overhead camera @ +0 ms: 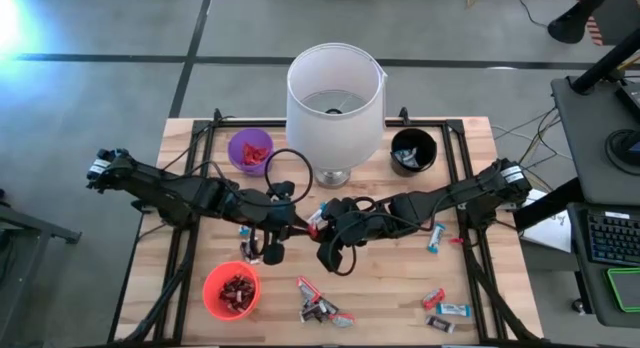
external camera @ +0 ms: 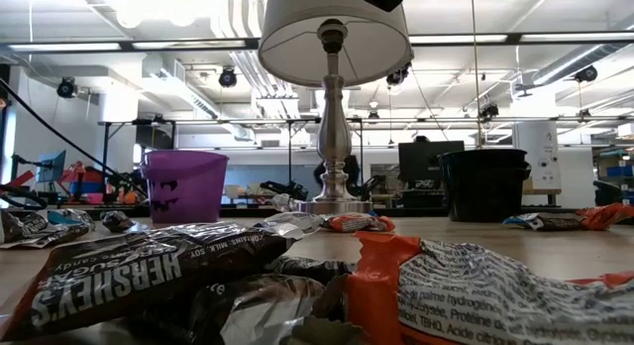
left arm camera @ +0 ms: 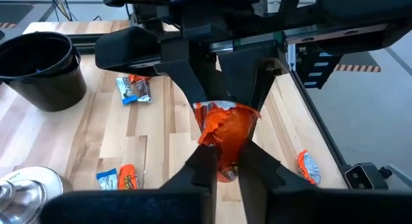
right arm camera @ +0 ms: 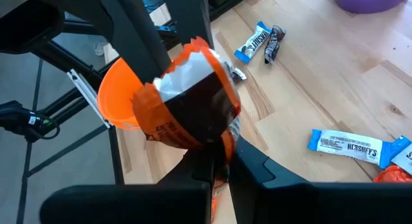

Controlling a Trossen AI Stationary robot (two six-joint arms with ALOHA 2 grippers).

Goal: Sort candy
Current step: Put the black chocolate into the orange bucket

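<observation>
Both arms reach in from the sides and meet at mid-surface in front of the lamp point(overhead camera: 335, 103). The left pincer point(left arm camera: 222, 166) is pressed together on one end of an orange-wrapped candy point(left arm camera: 225, 130), and in the same view the right pincer's two dark fingers point(left arm camera: 187, 76) grip that wrapper from the far side. The right pincer point(right arm camera: 219, 163) is closed on the orange wrapper, whose dark and silvery inside shows.

The surface point(overhead camera: 400, 298) is pale wooden planks on a black frame. On it stand a purple cup point(overhead camera: 250, 151), a black cup point(overhead camera: 413, 151) and an orange cup point(overhead camera: 231, 291) with dark pieces inside. Loose candies point(overhead camera: 320, 303) lie along the near edge, with more near the right corner point(overhead camera: 445, 310). Beyond is a workshop with monitors, shelving and ceiling ducts.

A brown wrapper point(external camera: 129, 276) close to the low camera reads "HERSHEY'S"; a blue bar point(right arm camera: 344, 145) carries the same name.
</observation>
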